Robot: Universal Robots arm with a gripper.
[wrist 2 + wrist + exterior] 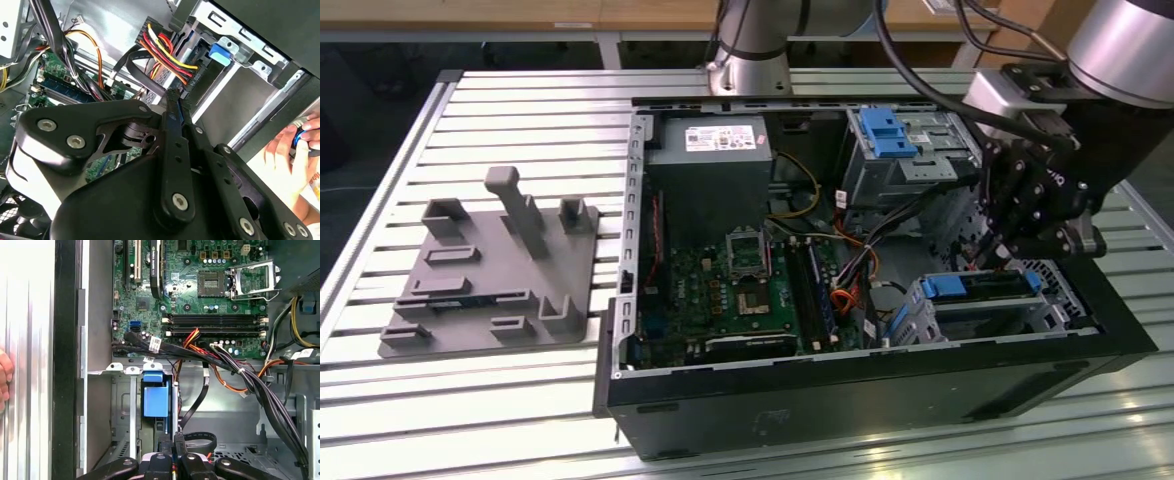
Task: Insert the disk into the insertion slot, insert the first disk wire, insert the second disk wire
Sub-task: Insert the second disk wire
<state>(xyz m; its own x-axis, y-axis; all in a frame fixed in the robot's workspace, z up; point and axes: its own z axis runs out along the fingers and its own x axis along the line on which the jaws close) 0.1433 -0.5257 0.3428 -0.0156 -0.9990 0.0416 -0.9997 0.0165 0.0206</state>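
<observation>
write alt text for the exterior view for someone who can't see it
A black gripper on a robot arm reaches down into an open computer case lying on a slatted metal table, just above a blue-framed disk sitting in a silver drive cage at the exterior view's right. A grey plastic fixture lies left of the case.

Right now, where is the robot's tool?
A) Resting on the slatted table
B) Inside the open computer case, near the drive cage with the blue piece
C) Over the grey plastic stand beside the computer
B: in the exterior view the tool hangs inside the open computer case, just above the drive cage with the blue piece.
</observation>
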